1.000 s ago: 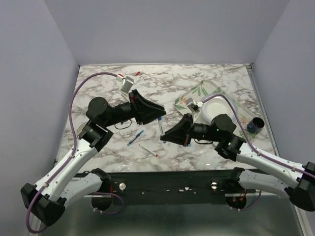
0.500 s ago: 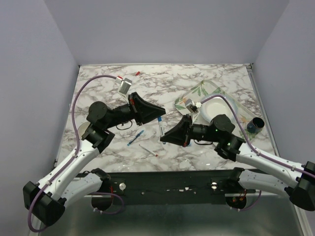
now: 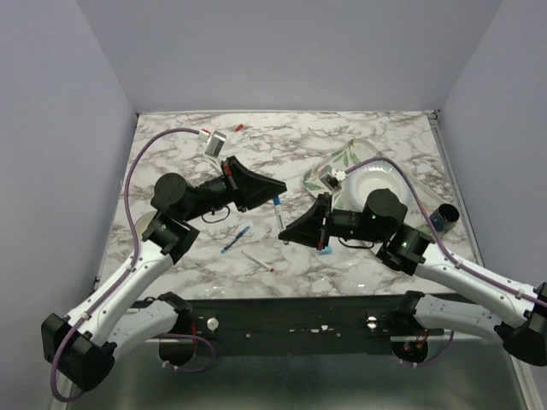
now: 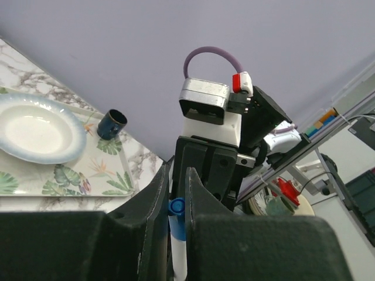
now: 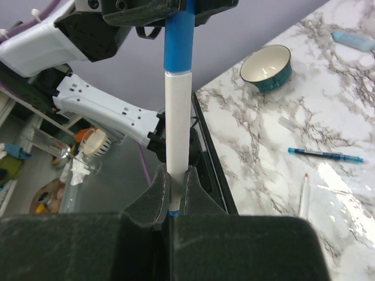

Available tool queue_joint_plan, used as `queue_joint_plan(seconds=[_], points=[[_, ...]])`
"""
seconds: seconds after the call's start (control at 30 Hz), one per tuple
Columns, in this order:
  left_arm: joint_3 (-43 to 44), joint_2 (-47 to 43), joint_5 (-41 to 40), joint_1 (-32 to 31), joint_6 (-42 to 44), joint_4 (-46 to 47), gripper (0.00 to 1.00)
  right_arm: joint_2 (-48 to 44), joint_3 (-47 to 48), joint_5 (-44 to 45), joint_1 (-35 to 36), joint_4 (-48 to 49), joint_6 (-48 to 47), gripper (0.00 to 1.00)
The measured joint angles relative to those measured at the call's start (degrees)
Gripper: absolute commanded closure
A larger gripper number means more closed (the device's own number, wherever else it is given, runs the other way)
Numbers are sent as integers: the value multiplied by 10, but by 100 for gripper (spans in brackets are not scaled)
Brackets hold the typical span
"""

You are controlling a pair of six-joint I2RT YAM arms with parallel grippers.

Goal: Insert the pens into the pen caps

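A white pen [image 3: 279,219] stands between both grippers above the middle of the table. My right gripper [image 3: 287,234] is shut on its white barrel [image 5: 177,129], low down near a blue end. A blue pen cap [image 5: 179,41] sits over the pen's other end. My left gripper [image 3: 280,199] is shut on that cap [image 4: 177,215], whose round end shows between the jaws. A blue-barrelled pen [image 3: 235,239] and a white pen with a red tip [image 3: 256,260] lie on the marble below the left gripper. A red cap [image 3: 239,127] lies at the far edge.
A floral tray [image 3: 338,159] with a white plate [image 3: 376,184] lies at the right. A dark cup [image 3: 443,218] stands near the right edge. A teal bowl [image 5: 266,67] and a light blue cap [image 5: 354,40] show in the right wrist view.
My left gripper has closed on the blue cap at the pen's top. Both arms shifted slightly; my right gripper still holds the pen.
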Motion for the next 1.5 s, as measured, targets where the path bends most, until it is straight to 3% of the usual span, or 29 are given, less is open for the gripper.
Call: queue_joint_plan(seconds=[0.3, 0.43, 1.03, 1.5], points=[[-1, -8, -16, -1, 39, -29, 100, 0, 45, 30, 3, -102, -38, 99], [-23, -9, -19, -6, 34, 6, 100, 3, 59, 31, 4, -134, -45, 99], [-29, -2, -63, -45, -29, 135, 100, 9, 80, -33, 1, -68, 16, 99], [28, 0, -74, -62, -40, 40, 100, -5, 118, -39, -7, -129, -55, 99]])
